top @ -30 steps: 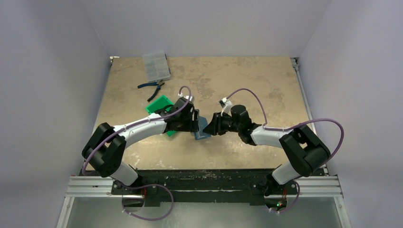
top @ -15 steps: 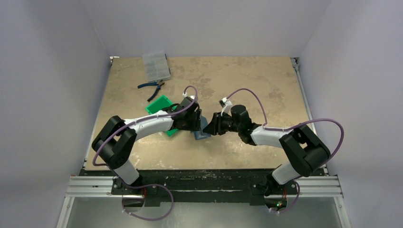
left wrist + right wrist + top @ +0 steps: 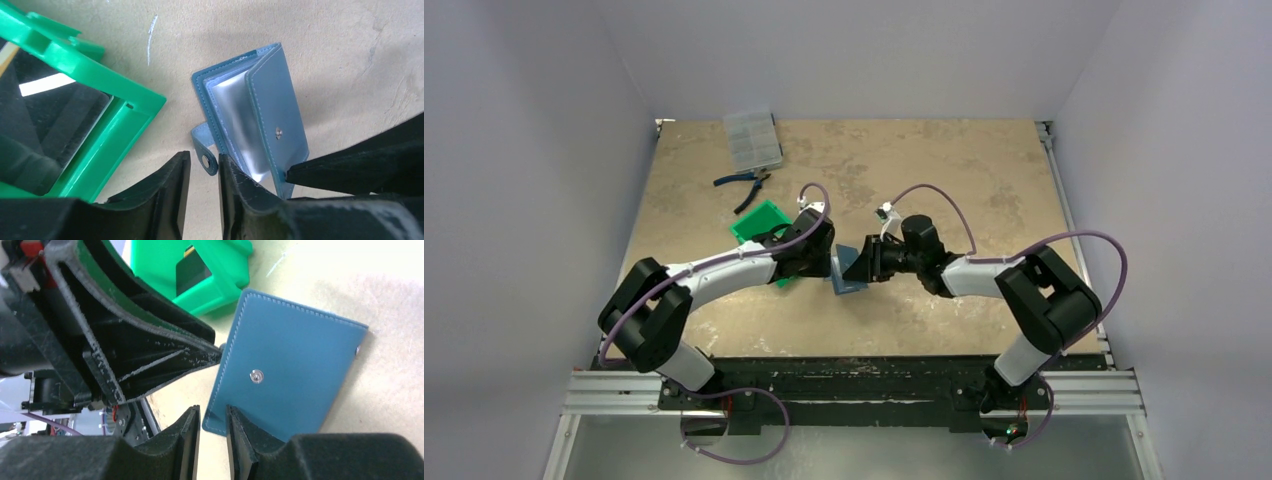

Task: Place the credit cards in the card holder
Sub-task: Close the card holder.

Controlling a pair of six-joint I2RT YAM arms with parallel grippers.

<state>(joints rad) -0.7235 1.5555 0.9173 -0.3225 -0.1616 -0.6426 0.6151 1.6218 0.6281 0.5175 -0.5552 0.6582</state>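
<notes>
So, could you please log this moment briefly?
left gripper: straddles clasp tab of teal-blue stitched folding card holder | right gripper: straddles its cover edge
</notes>
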